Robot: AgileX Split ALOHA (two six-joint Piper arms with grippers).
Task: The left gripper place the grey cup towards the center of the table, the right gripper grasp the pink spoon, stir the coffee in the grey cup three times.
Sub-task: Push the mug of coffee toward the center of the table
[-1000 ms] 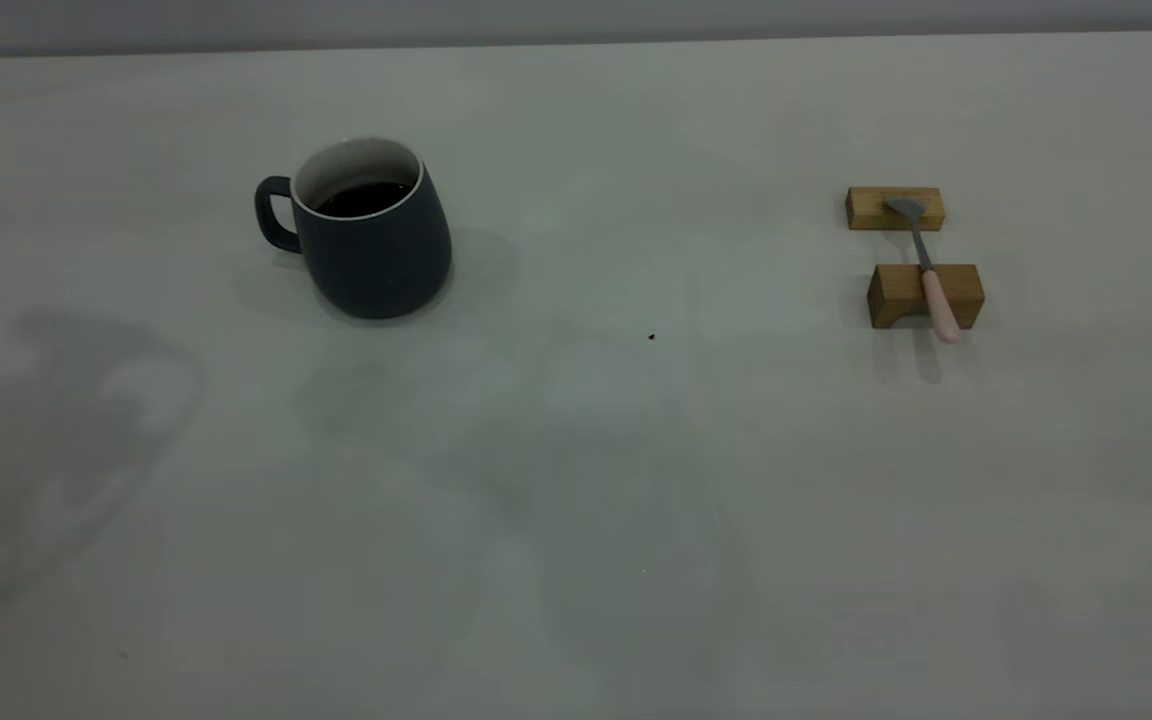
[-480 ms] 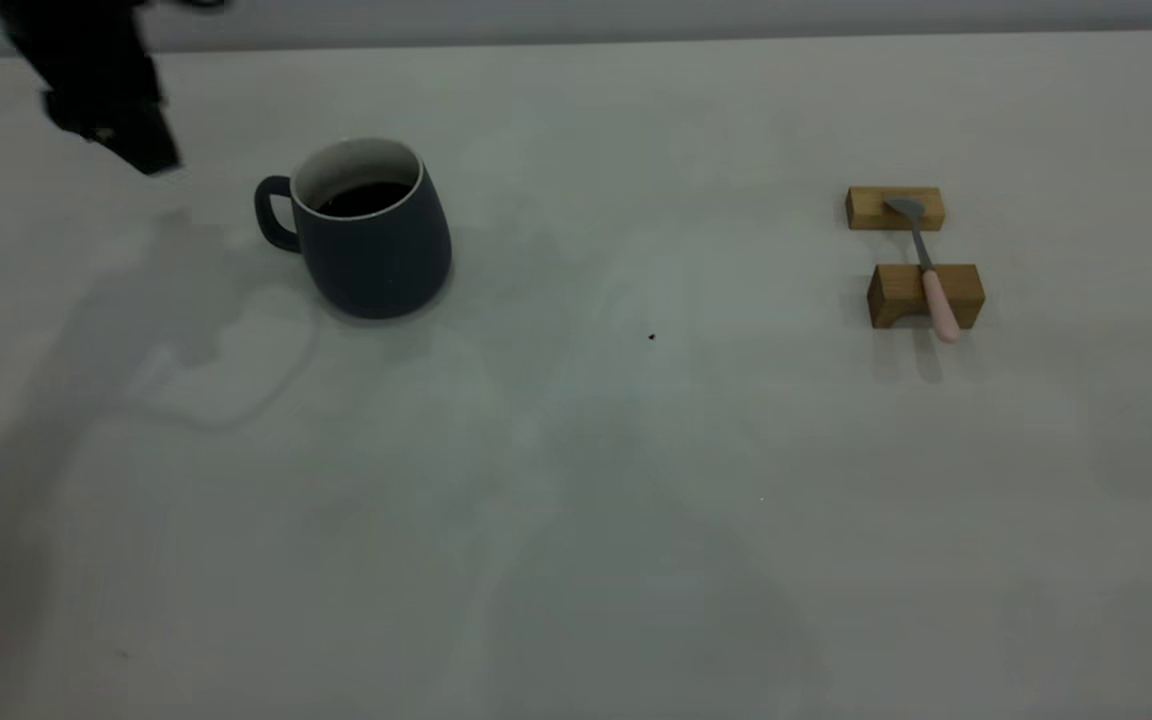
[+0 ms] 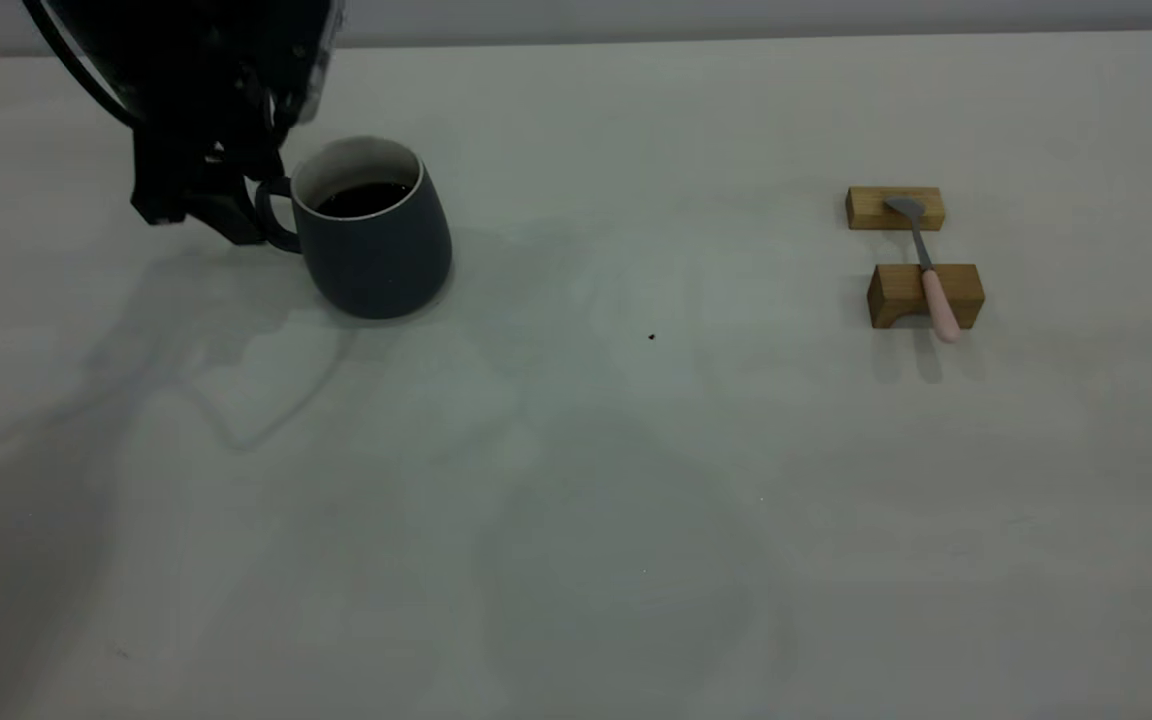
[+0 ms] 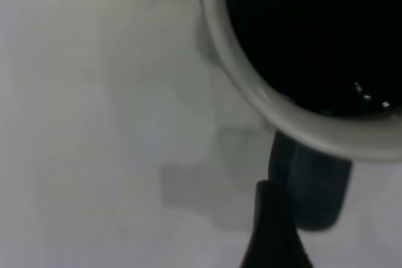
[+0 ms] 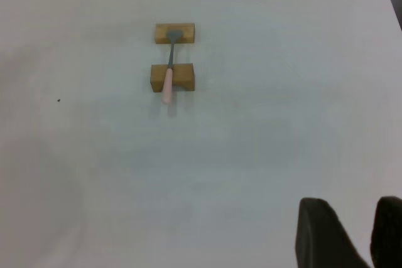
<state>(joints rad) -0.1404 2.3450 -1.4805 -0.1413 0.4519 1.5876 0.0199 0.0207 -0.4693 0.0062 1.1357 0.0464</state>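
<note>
The grey cup (image 3: 376,245) stands left of the table's (image 3: 576,480) middle, with dark coffee (image 3: 364,198) inside and its handle (image 3: 274,215) pointing left. My left gripper (image 3: 198,215) hangs low at that handle, open. In the left wrist view one black finger (image 4: 271,230) sits beside the handle (image 4: 317,189), below the white rim (image 4: 295,120); the other finger is out of frame. The pink spoon (image 3: 939,303) lies across two wooden blocks at the right, bowl on the far block. My right gripper (image 5: 352,211) is open well above the table, far from the spoon (image 5: 168,83).
The far wooden block (image 3: 876,208) and the near arched block (image 3: 898,296) carry the spoon. A tiny dark speck (image 3: 651,337) marks the table near its centre. Arm shadows fall over the table's left and front.
My left arm has come in from the upper left and dropped to the cup's handle. The cup and spoon have not moved.
</note>
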